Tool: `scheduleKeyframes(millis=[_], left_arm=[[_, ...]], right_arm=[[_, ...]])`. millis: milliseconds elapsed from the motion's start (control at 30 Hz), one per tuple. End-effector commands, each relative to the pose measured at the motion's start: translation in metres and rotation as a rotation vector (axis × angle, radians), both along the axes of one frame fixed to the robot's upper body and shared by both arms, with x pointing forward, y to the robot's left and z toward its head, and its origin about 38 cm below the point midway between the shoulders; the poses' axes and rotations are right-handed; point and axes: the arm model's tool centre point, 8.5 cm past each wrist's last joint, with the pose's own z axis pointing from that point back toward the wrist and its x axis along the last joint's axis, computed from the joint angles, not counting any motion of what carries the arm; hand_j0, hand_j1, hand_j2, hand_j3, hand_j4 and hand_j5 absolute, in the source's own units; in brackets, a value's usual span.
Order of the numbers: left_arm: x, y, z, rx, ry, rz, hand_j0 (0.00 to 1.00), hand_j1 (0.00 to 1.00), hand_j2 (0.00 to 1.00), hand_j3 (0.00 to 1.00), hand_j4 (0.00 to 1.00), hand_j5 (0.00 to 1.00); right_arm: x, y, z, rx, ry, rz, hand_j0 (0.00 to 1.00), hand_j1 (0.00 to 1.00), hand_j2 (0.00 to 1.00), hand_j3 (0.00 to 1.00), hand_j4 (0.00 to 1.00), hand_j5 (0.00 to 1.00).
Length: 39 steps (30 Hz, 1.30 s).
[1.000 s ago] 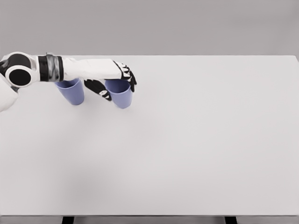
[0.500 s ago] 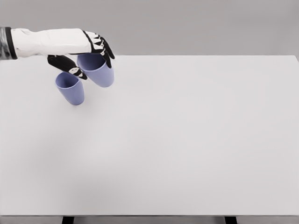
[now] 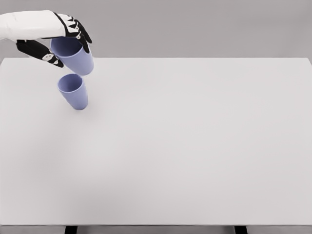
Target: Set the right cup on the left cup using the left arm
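The left hand [image 3: 56, 41] is wrapped around the rim of one blue cup [image 3: 75, 57], thumb on the near side and fingers curled over the far side, holding it up in the air. That held cup hangs tilted, just above and slightly behind the other cup [image 3: 74, 91], which stands on the white table [image 3: 195, 146]. The two are not touching. So the pickup looks done; lining up, lowering and letting go remain. I count two cups, one hand, one table.
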Motion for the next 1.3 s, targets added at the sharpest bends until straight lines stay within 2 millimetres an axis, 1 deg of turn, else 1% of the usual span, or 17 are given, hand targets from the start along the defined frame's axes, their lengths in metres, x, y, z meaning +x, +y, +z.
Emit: scheduleKeyframes(millis=[0,67,100,200,400,500,600,733,900,933,967,1200,1267], left_arm=[[0.003,0.01,0.0,0.003,0.012,0.031,0.55,0.55,0.55,0.55,0.55,0.55],[0.004,0.014,-0.002,0.008,0.02,0.045,0.55,0.55,0.55,0.55,0.55,0.55],[0.007,0.017,-0.01,0.019,0.042,0.055,0.55,0.55,0.55,0.55,0.55,0.55],[0.012,0.027,-0.023,0.034,0.075,0.091,0.55,0.55,0.55,0.55,0.55,0.55],[0.022,0.042,-0.028,0.028,0.091,0.148,0.56,0.56,0.56,0.56,0.56,0.56],[0.031,0.04,-0.034,0.015,0.105,0.163,0.56,0.56,0.56,0.56,0.56,0.56],[0.035,0.04,-0.038,0.013,0.113,0.171,0.56,0.56,0.56,0.56,0.56,0.56],[0.034,0.041,-0.043,0.011,0.123,0.174,0.56,0.56,0.56,0.56,0.56,0.56],[0.032,0.042,-0.043,0.014,0.124,0.171,0.56,0.56,0.56,0.56,0.56,0.56],[0.032,0.042,-0.044,0.015,0.126,0.173,0.56,0.56,0.56,0.56,0.56,0.56],[0.032,0.042,-0.049,0.019,0.137,0.171,0.56,0.56,0.56,0.56,0.56,0.56],[0.031,0.042,-0.052,0.019,0.144,0.172,0.56,0.56,0.56,0.56,0.56,0.56],[0.031,0.04,-0.058,0.021,0.152,0.169,0.56,0.56,0.56,0.56,0.56,0.56]], right_arm=[[0.0,0.0,0.0,0.0,0.0,0.0,1.0,1.0,1.0,1.0,1.0,1.0],[0.0,0.0,0.0,0.0,0.0,-0.001,1.0,1.0,1.0,1.0,1.0,1.0],[0.0,0.0,0.0,0.0,0.0,-0.001,1.0,1.0,1.0,1.0,1.0,1.0],[0.0,0.0,0.0,0.002,0.0,0.0,1.0,1.0,1.0,1.0,1.0,1.0],[0.0,0.0,0.0,0.0,0.0,0.0,1.0,1.0,1.0,1.0,1.0,1.0],[0.0,0.0,0.0,0.0,0.0,-0.001,1.0,1.0,1.0,1.0,1.0,1.0],[0.0,0.0,0.0,0.0,0.0,0.0,1.0,1.0,1.0,1.0,1.0,1.0],[0.0,0.0,0.0,0.0,0.0,0.0,1.0,1.0,1.0,1.0,1.0,1.0],[0.0,0.0,0.0,0.0,0.0,0.0,1.0,1.0,1.0,1.0,1.0,1.0],[0.0,0.0,0.0,0.0,0.0,0.0,1.0,1.0,1.0,1.0,1.0,1.0],[0.0,0.0,0.0,0.0,0.0,0.0,1.0,1.0,1.0,1.0,1.0,1.0],[0.0,0.0,0.0,0.0,0.0,-0.003,1.0,1.0,1.0,1.0,1.0,1.0],[0.0,0.0,0.0,0.0,0.0,0.0,1.0,1.0,1.0,1.0,1.0,1.0]])
